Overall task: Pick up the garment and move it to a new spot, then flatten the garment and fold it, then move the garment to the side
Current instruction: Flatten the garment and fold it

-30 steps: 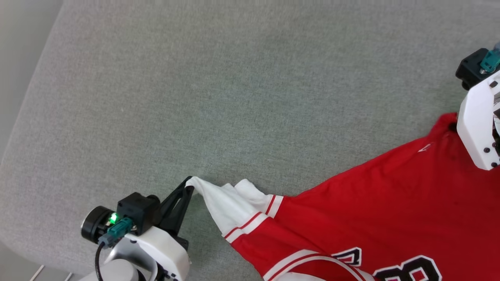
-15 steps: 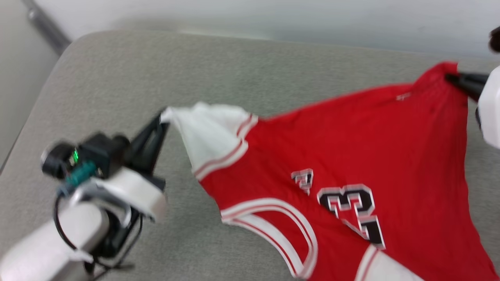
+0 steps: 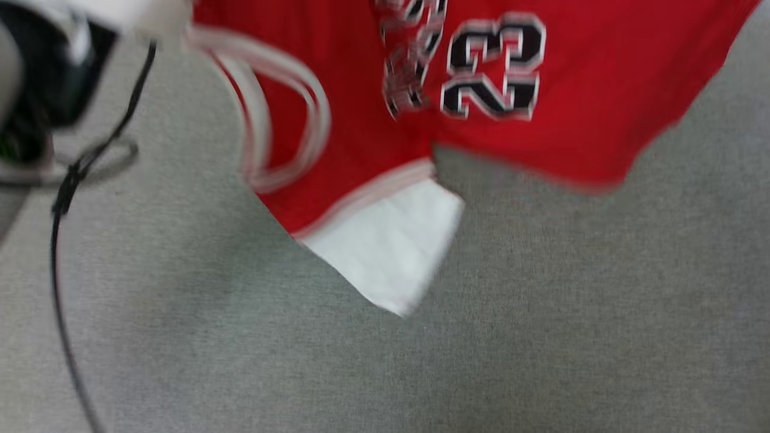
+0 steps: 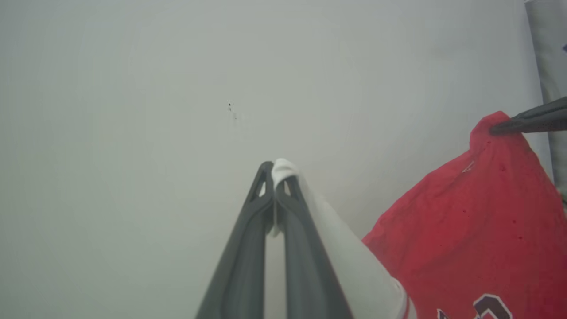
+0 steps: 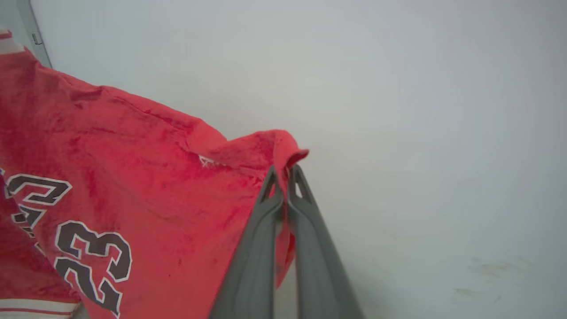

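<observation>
1. The grey fabric surface [image 3: 541, 337] runs right across the lower head view. Both wrist views look out instead at a plain pale wall [image 4: 133, 88].
2. The garment [image 3: 601, 90] is up in the air, stretched between the two arms. Its red body fills the top of the blurred head view, and "23" reads there and again in the right wrist view.
3. The left end effector [image 4: 275, 170] is aimed at the wall, fingers pressed together and clamped on the tip of a white sleeve.
4. The right end effector [image 5: 283, 173] is pinched tight too, on a red corner of the garment. The left wrist view catches its dark tips at the right edge.
5. The other white sleeve [image 3: 391, 246] dangles mid-frame in the head view. I cannot tell whether it touches the surface.
6. A thin black cable [image 3: 60, 210] trails down the head view's left.
</observation>
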`<state>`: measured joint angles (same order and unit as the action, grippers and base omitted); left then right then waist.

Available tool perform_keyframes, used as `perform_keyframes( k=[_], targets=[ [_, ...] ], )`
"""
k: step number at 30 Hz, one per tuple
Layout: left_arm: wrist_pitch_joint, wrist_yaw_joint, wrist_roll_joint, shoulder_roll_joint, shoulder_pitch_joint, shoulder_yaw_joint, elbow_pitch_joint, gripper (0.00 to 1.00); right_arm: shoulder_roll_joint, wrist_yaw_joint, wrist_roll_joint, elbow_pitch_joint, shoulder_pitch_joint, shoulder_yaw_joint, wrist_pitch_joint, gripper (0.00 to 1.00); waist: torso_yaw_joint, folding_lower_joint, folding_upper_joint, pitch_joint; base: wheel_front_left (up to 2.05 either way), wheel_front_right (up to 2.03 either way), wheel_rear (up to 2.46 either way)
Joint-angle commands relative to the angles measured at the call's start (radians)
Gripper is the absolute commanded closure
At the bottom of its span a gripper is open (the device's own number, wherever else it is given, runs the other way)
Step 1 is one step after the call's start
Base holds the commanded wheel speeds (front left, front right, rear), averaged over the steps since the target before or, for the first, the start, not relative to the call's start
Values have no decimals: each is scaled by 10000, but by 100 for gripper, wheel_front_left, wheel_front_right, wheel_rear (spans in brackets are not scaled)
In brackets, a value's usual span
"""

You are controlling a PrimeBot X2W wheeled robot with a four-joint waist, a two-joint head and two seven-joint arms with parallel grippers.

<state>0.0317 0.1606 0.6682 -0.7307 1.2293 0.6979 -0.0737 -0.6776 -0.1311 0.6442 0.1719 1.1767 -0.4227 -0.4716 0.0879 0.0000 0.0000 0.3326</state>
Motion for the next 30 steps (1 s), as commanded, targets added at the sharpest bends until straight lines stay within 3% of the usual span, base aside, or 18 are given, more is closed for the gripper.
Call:
perform_keyframes(
  k=[1,10,17,24,30],
  targets=[
    [-18,-144,213,251,406,-137,183,100,177,9,-113,141,382,87,52,100,-117,0,0,477,0,0,0],
    [-404,-1348,39,1143,4387,-558,2400,100,762,7,-1437,1445,3494,358,262,100,-141,0,0,1806,0,0,0],
    [-95,-1979,-192,1743,6512,-661,4658,100,1140,7,-2286,2831,5598,271,547,100,-121,0,0,2450,0,0,0],
    [348,-2355,-223,2085,7109,-506,6180,100,1522,7,-2429,4264,6537,-299,1159,100,-114,0,0,2887,0,0,0],
    [881,-2597,-80,2303,6312,-177,7090,100,1745,7,-1959,5170,5922,-1045,2021,100,-121,0,0,2875,0,0,0]
  ],
)
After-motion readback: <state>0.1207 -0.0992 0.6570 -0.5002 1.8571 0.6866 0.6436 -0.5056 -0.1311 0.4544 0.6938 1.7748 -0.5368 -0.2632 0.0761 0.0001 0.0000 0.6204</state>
